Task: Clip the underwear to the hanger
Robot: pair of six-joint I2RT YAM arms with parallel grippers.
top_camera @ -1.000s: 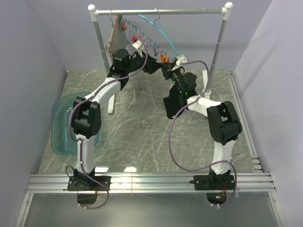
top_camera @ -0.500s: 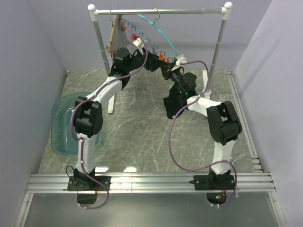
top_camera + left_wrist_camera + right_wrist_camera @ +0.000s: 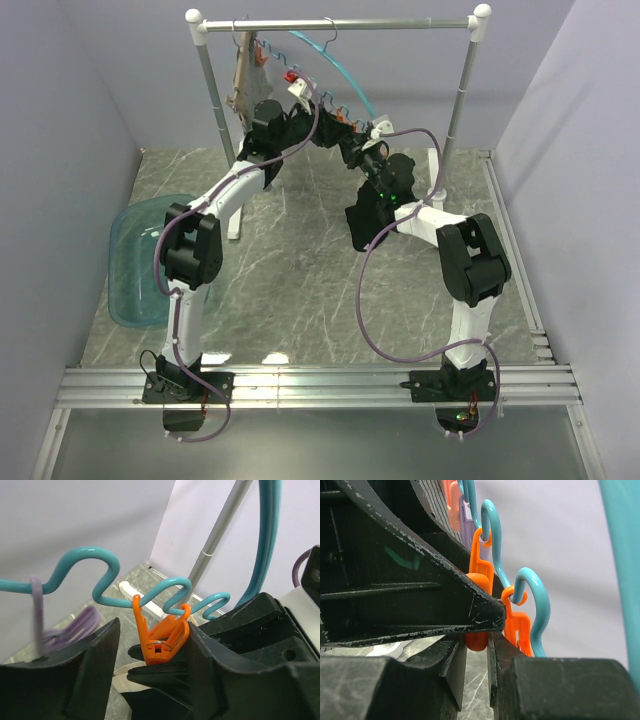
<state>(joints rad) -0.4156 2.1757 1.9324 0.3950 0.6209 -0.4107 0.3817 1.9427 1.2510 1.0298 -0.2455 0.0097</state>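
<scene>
The teal hanger (image 3: 345, 75) hangs from the rail, and its wavy lower bar (image 3: 107, 565) carries the clips. An orange clip (image 3: 160, 637) hangs between my left gripper's (image 3: 155, 630) fingers. The right finger (image 3: 215, 655) touches it and the left finger stands apart, so the jaws are open. Beneath the clip is the black underwear (image 3: 145, 705), pale waistband uppermost, lying on the table; my right gripper (image 3: 352, 145) pinches the clip's lower end. In the right wrist view my right gripper (image 3: 477, 645) shows a narrow gap with the clip's tip (image 3: 477, 640) in it; no fabric shows there.
A metal rail (image 3: 340, 23) on two posts spans the back. A brown wooden hanger with grey cloth (image 3: 245, 75) hangs at its left end. A teal basin (image 3: 135, 270) sits at the table's left. A purple clip (image 3: 70, 630) and another orange clip (image 3: 517, 622) flank the working clip.
My left gripper has moved up and to the right along the hanger, and its jaws have narrowed around the orange clip. The right arm has held still.
</scene>
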